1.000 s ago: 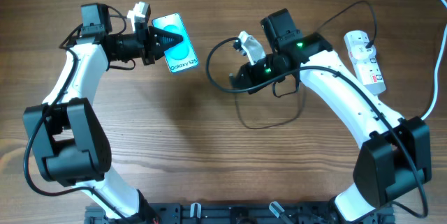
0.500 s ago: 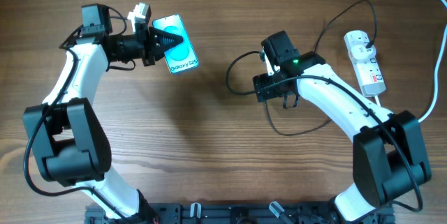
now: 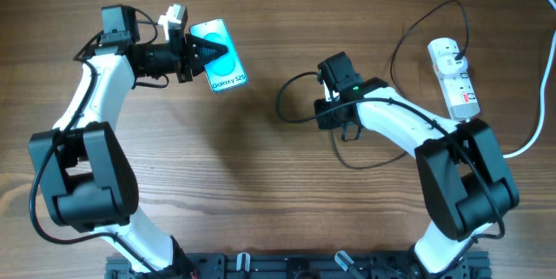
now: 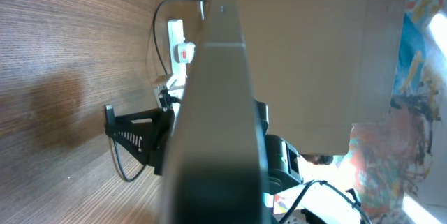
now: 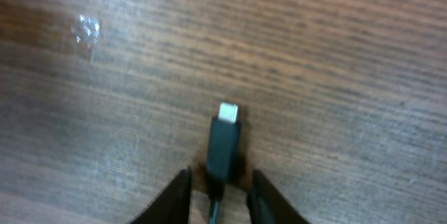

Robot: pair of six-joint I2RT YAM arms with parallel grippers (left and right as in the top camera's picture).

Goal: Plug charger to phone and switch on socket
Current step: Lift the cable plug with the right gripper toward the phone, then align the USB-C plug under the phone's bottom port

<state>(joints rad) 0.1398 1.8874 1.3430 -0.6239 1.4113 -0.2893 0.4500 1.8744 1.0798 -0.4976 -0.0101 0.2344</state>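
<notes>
The jaws of the left gripper are pressing shut on the phone, holding it above the table at the upper left of the overhead view, cyan screen facing up and the white text strip at the end nearer the middle of the table. The right gripper is pointing down at the wood right of centre, well apart from the phone. The charger is looping out to its left, then trailing right and arching up to the socket, which is lying near the right edge with its thick white cord running off the table. From the left wrist, the phone is showing edge-on as a blurred grey bar, one of the right gripper's ribbed black fingers showing beyond it, and the socket is standing far off with the black cable curving beside it. From the right wrist, the connector is lying on the wood, metal tip pointing away from the camera. The two fingertips are standing narrowly apart on either side of its rear end. Whether they are actually pinching it, I cannot tell.
</notes>
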